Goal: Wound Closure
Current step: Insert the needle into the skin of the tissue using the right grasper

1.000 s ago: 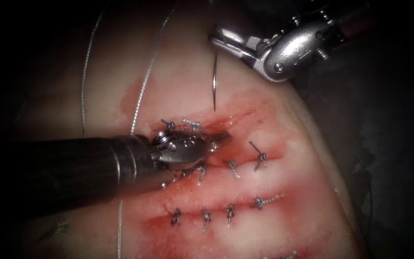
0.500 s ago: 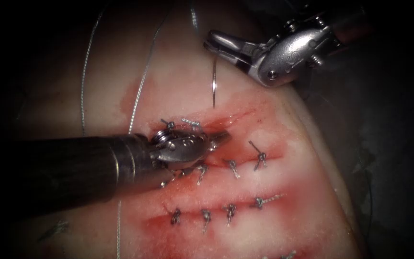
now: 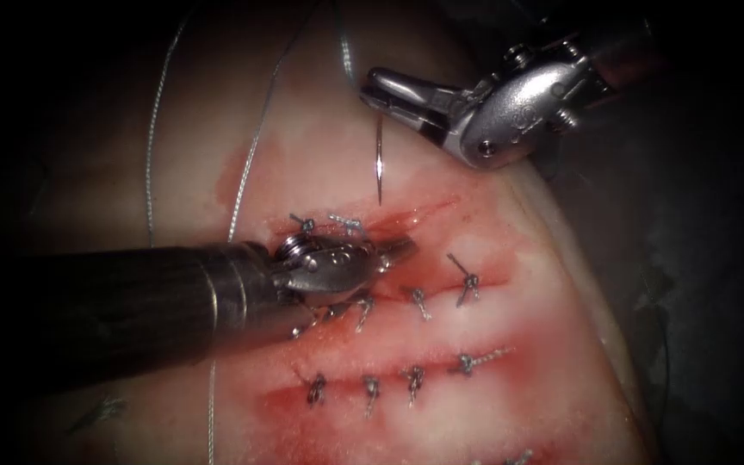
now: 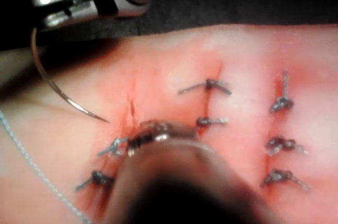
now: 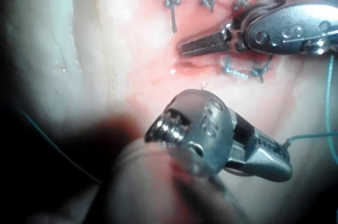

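A: Endoscope view: right tool [image 3: 370, 86] clamped on needle [image 3: 378, 164] near its thread end, point hanging free just above the cut [image 3: 406, 213].
B: Left tool [image 3: 405, 248] closed, empty, resting on tissue [image 3: 475, 344].
A: Left wrist view: needle [image 4: 58, 89] outside tissue.

left gripper [image 4: 145, 134]: tips hidden behind own blurred shaft | needle [image 5: 204, 83]: held end hidden by right gripper [image 5: 274, 163] | thread [image 3: 247, 168]: cut off at far frame edge | tissue [image 3: 553, 362]: right edge lost in dark
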`<act>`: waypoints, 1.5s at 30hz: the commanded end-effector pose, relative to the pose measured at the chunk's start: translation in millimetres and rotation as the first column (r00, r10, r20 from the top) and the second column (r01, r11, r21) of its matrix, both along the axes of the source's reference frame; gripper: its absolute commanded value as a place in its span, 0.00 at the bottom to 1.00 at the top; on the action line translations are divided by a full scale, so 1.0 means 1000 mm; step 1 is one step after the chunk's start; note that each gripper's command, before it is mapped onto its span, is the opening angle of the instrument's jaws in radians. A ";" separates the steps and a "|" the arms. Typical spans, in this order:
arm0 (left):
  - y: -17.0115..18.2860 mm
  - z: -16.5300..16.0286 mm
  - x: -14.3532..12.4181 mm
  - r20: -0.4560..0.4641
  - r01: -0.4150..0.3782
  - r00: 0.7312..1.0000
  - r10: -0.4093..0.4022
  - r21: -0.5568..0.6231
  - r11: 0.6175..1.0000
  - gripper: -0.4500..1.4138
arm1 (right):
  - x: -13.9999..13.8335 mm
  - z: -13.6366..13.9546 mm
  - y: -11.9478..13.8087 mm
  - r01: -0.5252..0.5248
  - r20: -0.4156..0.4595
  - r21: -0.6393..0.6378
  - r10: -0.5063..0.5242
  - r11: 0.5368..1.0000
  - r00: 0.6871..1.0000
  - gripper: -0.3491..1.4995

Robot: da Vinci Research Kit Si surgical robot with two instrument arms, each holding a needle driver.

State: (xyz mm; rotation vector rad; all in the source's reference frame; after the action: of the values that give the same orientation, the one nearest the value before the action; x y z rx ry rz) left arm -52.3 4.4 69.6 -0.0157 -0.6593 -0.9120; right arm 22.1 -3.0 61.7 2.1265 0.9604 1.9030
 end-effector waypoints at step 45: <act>0.0008 0.0001 -0.0006 -0.001 0.009 1.000 -0.009 0.000 1.000 0.00 | 0.0011 0.0014 -0.0001 0.079 0.046 -0.117 -0.074 0.990 0.996 0.00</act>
State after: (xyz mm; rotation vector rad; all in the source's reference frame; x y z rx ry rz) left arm -52.2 4.6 69.3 -0.0170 -0.6563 -0.9204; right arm 22.5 -3.1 62.7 2.0176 0.9394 1.8045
